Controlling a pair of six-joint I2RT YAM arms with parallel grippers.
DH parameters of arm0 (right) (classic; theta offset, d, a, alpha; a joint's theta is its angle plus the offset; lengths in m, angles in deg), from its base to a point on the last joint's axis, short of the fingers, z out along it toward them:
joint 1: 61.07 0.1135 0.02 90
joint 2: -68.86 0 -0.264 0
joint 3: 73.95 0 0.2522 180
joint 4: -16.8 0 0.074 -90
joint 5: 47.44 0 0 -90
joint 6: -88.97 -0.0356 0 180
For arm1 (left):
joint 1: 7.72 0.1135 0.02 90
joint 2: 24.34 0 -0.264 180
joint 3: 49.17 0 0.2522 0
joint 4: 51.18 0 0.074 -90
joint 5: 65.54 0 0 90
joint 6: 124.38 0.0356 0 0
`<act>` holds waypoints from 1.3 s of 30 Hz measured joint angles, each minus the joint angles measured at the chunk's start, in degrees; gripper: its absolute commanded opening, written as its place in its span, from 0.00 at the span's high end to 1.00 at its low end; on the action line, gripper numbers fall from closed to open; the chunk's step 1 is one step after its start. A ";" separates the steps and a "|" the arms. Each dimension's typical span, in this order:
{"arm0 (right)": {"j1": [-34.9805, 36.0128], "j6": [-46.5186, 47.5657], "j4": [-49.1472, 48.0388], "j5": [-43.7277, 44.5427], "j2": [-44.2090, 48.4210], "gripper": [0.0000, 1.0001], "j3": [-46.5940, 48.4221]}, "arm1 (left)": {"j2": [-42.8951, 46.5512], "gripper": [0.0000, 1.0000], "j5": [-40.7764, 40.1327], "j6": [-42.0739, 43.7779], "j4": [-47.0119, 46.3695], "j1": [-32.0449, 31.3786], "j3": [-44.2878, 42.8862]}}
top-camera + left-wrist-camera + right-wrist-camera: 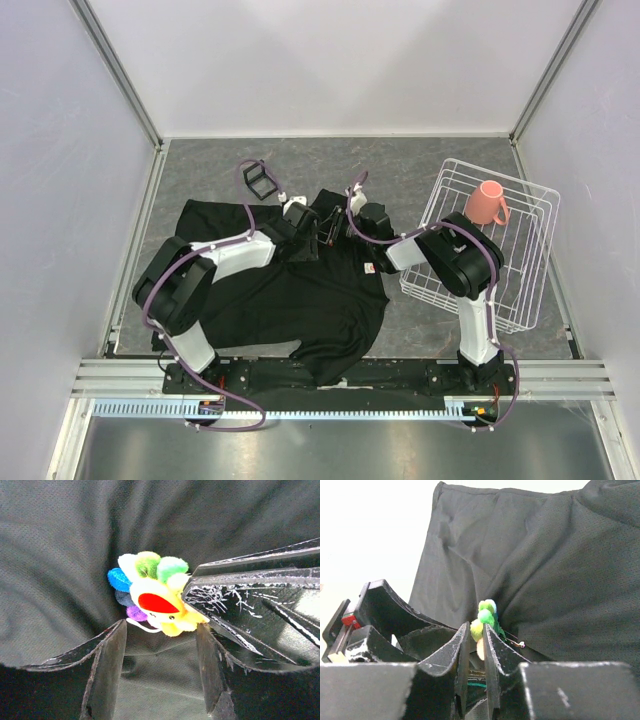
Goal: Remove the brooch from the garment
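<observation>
The black T-shirt [300, 300] lies spread on the table, its white-and-red label [369, 267] at the right side. The many-coloured flower brooch [150, 597] is held up off the cloth. My right gripper [477, 627] is shut on the brooch [484, 616], pinching its edge; its fingers [235, 592] come in from the right in the left wrist view. My left gripper [159, 635] is open just below the brooch, its jaws apart with bare cloth [160, 680] between them. In the top view both grippers [308, 238] [338, 222] meet over the shirt's upper part and hide the brooch.
A white wire basket [520, 290] with a pink mug [487, 203] stands at the right, close to the right arm. A small black frame-like object [260, 178] lies on the table behind the shirt. Walls enclose the table on three sides.
</observation>
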 measured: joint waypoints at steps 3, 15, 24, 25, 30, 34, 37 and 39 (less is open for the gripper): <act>-0.15 -1.31 -0.52 0.11 -0.02 0.81 0.00 | -0.68 0.32 -2.34 0.55 1.79 -0.90 -1.31; -0.50 -4.70 -0.70 2.01 -0.44 0.84 -0.07 | -4.09 0.48 -11.21 0.28 4.90 -3.67 -5.40; 0.37 -5.09 -1.33 2.19 -0.42 0.80 -0.57 | -4.66 0.77 -14.93 0.00 3.65 -4.22 -6.23; 0.39 -5.03 -1.36 2.19 -0.42 0.78 -0.57 | -4.63 0.80 -15.17 0.02 3.48 -4.22 -6.21; 0.42 -3.21 -0.63 2.80 0.22 0.60 -1.01 | -4.63 0.88 -15.87 0.35 3.02 -4.31 -6.21; 0.35 0.44 3.19 3.89 3.34 0.55 -2.49 | -4.63 0.92 -15.87 0.61 2.01 -4.31 -6.21; 0.17 3.23 5.53 4.33 6.14 0.55 -3.17 | -4.63 0.95 -15.87 0.90 1.38 -4.31 -6.21; -0.02 5.03 6.67 5.05 7.26 0.59 -3.17 | -4.59 0.98 -15.87 1.29 1.11 -4.31 -6.21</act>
